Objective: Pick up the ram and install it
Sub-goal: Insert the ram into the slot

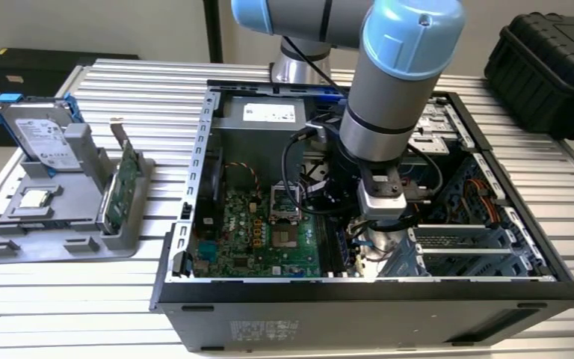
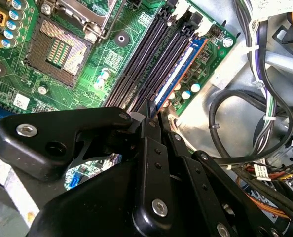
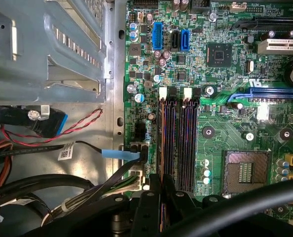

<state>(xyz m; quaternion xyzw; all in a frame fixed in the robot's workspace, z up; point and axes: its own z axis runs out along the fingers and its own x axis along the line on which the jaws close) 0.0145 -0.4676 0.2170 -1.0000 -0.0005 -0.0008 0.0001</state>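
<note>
The gripper (image 2: 154, 116) hides the ram's (image 2: 178, 69) near end, its fingers pinched onto it. Its long edge follows the slots (image 3: 178, 143), toward two o'clock in the second wrist view.

even, bright room light; glare on the motherboard (image 2: 87, 84) near the socket; close black linkage looks soft.

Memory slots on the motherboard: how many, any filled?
4, side by side between the CPU socket and the board edge. The edge-most slot holds the ram, clamped by the gripper; the other three look empty. Near ends hidden behind it.
</note>
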